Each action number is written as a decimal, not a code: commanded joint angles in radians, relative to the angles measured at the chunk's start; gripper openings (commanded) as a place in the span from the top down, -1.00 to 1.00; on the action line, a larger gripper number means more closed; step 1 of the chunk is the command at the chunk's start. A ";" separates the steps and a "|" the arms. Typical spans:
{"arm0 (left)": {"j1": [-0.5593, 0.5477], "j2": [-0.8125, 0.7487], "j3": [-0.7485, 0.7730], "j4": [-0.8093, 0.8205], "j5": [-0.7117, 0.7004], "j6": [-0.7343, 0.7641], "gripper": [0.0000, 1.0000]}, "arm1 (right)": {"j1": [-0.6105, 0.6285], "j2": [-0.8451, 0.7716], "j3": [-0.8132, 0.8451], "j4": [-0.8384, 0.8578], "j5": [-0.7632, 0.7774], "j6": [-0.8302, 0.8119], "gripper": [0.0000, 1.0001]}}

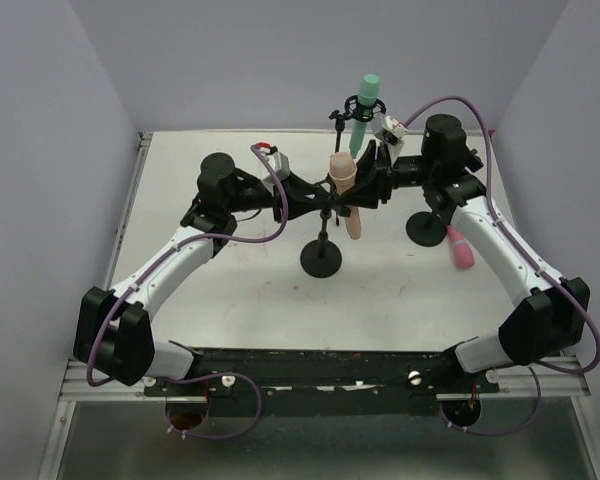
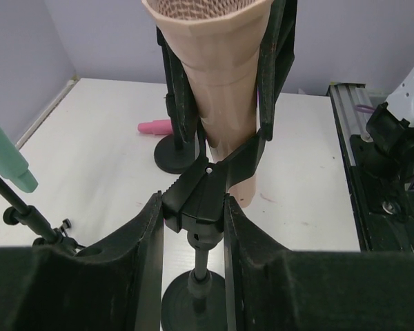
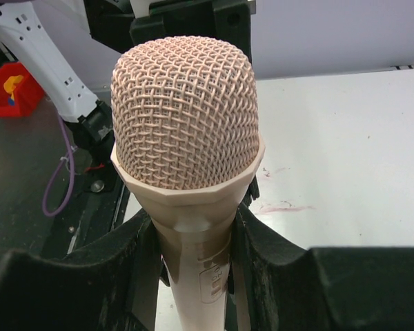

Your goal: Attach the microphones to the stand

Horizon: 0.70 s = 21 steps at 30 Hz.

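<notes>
My right gripper (image 1: 360, 188) is shut on the beige-peach microphone (image 1: 346, 192), holding it nearly upright with its mesh head up (image 3: 186, 117); its jaws (image 3: 195, 258) clamp the body just below the head. The microphone's lower body (image 2: 221, 103) sits against the black clip (image 2: 196, 200) of the middle stand (image 1: 321, 257). My left gripper (image 1: 313, 203) is shut on that clip, one finger (image 2: 134, 241) on each side. The mint green microphone (image 1: 365, 100) sits in the far stand and shows in the left wrist view (image 2: 7, 158). The pink microphone (image 1: 460, 247) lies on the table at the right (image 2: 154, 127).
A third stand's round base (image 1: 425, 228) sits by the pink microphone, under my right arm; it also shows in the left wrist view (image 2: 176, 157). The white table (image 1: 240, 290) has walls behind and to both sides. A black rail (image 1: 310, 375) runs along the near edge.
</notes>
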 commanded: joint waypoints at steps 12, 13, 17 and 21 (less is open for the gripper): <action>-0.066 -0.062 -0.075 0.031 -0.119 -0.147 0.81 | -0.001 -0.002 -0.288 1.024 0.010 0.679 0.65; -0.068 -0.067 -0.078 0.031 -0.126 -0.152 0.81 | -0.001 0.001 -0.308 1.080 0.019 0.721 0.64; -0.069 -0.085 -0.097 0.051 -0.151 -0.175 0.81 | -0.001 0.007 -0.315 1.068 0.060 0.710 0.64; -0.069 -0.093 -0.121 0.095 -0.178 -0.219 0.82 | -0.001 -0.002 -0.312 0.932 0.112 0.615 0.64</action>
